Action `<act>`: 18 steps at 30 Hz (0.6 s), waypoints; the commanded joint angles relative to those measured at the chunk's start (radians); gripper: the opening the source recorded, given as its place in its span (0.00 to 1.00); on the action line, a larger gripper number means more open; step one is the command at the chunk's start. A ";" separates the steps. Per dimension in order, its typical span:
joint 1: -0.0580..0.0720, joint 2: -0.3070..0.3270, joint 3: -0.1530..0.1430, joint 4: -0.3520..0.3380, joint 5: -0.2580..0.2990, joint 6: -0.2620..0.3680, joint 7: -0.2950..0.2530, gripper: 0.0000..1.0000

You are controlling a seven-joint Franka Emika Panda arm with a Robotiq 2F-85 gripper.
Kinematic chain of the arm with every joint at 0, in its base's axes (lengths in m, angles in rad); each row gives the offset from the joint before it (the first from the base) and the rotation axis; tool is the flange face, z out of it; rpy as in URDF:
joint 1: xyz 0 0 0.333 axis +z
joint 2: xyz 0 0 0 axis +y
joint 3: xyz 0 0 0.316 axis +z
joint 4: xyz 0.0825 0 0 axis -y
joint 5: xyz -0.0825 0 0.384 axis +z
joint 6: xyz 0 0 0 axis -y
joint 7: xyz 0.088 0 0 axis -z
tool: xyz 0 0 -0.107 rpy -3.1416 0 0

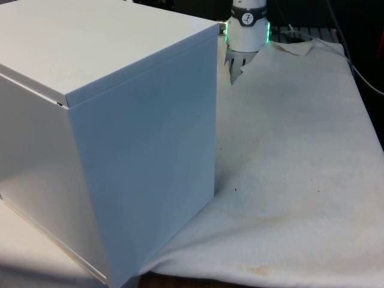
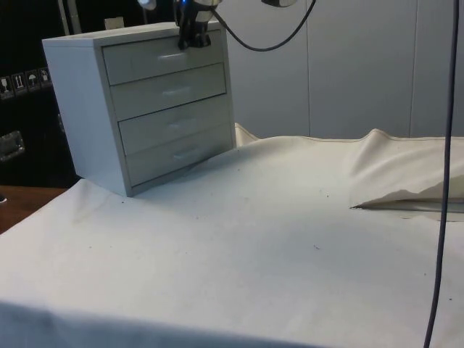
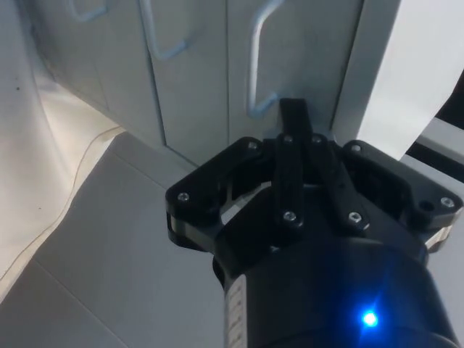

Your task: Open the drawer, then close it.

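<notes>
The gripper (image 3: 292,116) sits with fingers pinched together, holding nothing, tips right at the top drawer (image 2: 163,56) and just beside its handle (image 3: 255,69). The chest (image 2: 138,101) faces it, every drawer flush; looks poised to hook and pull.

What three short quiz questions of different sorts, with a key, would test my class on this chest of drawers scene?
1. True or false: all four drawers of the chest of drawers are shut.
2. Multiple choice: the gripper is in front of which drawer? A top drawer; B second drawer; C bottom drawer.
3. Fill in: the table is covered by a white ____.

Key
1. True: every drawer front sits flush in the side view.
2. A: it hangs at the top drawer, by its handle.
3. Cloth.
</notes>
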 commanded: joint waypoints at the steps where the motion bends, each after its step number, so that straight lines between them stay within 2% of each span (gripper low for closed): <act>1: 0.002 -0.004 0.000 -0.002 -0.006 -0.001 0.005 0.00; 3: 0.006 -0.011 0.001 -0.009 -0.010 -0.007 0.007 0.00; 4: 0.003 -0.002 0.001 -0.005 0.000 0.000 0.001 0.00; 5: 0.009 -0.016 0.001 -0.013 -0.012 -0.011 0.008 0.00; 11: 0.021 -0.067 0.018 -0.052 -0.024 -0.047 0.011 0.00; 12: 0.015 -0.052 0.017 -0.046 -0.005 -0.031 0.001 0.00; 13: 0.022 -0.077 0.021 -0.059 -0.025 -0.054 0.011 0.00; 18: 0.027 -0.133 0.044 -0.103 -0.033 -0.094 0.014 0.00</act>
